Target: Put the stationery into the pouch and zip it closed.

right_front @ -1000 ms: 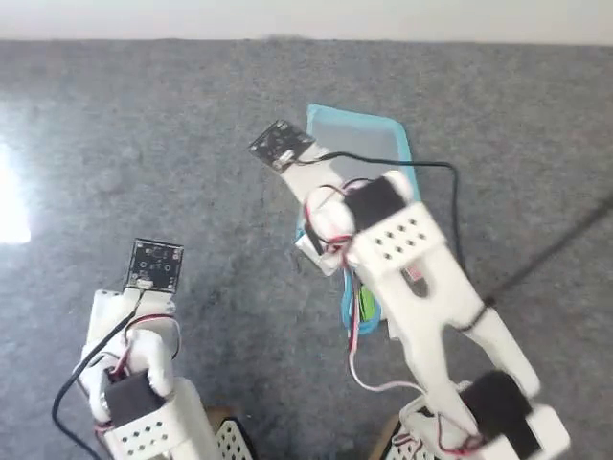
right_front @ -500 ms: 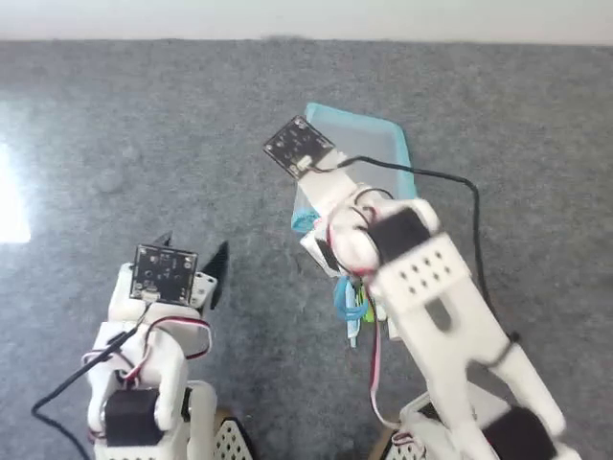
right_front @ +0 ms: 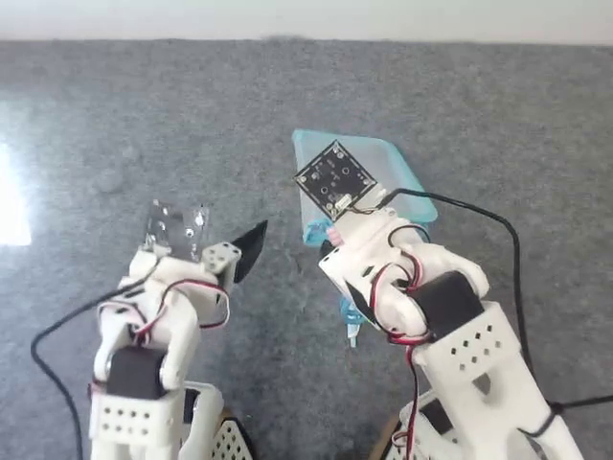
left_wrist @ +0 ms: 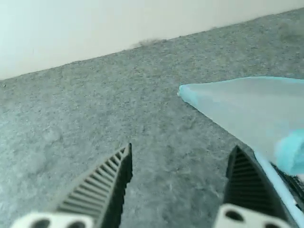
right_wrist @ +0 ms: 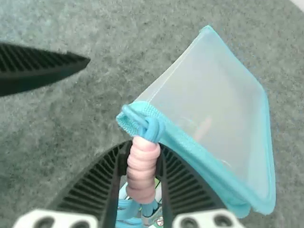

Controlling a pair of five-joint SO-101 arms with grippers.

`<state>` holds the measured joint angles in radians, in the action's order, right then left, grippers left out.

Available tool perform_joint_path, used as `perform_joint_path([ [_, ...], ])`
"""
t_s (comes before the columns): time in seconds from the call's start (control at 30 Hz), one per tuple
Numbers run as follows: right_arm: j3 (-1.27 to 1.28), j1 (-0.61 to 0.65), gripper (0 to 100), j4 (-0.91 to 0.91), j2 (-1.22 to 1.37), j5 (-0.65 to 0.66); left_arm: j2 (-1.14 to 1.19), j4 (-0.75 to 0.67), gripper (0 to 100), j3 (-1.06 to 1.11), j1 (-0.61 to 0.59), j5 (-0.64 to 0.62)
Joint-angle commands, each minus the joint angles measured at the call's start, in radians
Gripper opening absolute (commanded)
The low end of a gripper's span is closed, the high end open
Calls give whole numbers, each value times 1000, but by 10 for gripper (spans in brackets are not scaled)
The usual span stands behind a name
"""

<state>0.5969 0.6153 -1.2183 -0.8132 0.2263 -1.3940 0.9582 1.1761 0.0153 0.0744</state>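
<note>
Since a second ago, my left arm has come up from the lower left of the high view and swung toward the centre. My right arm has turned at the wrist with its gripper nearly in place, and the pouch (right_front: 388,163) has shifted only slightly.

Tool state: my left gripper (left_wrist: 181,156) stands wide open and holds nothing. In the high view it sits left of centre, apart from the pouch, with its tips toward the pouch's left corner. My right gripper (right_wrist: 141,153) is clamped on the pink pull (right_wrist: 141,173), which a blue loop ties to the pouch corner. That corner appears raised off the grey mat (right_front: 144,105).

Location: the pouch lies at upper centre of the high view, partly under my right wrist camera. Blue and green stationery (right_front: 352,311) shows just below that wrist. It is still outside the pouch.

Judgement: the step in hand is unzipping. The left gripper should pinch the pouch edge near the pull before the right draws along the zip line, because an unanchored pull would only slide the pouch. The pull should stay low and in line with the seam.

Obstructions: a black cable (right_front: 460,203) from my right arm drapes across the pouch's right side and could snag. Any stationery lying against the zip could jam the slider.
</note>
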Motion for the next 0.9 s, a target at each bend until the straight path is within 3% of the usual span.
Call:
perform_joint_path([
  [0.0,14,-4,6,53,-38,20,44,43,304,-53,137,-23],
  [0.1,14,-4,6,58,-38,20,21,40,304,-21,186,-23],
  [0.27,14,-4,6,51,-44,18,8,-43,303,53,183,-17],
  [0.87,12,-2,6,50,-38,15,9,-110,304,94,190,-18],
])
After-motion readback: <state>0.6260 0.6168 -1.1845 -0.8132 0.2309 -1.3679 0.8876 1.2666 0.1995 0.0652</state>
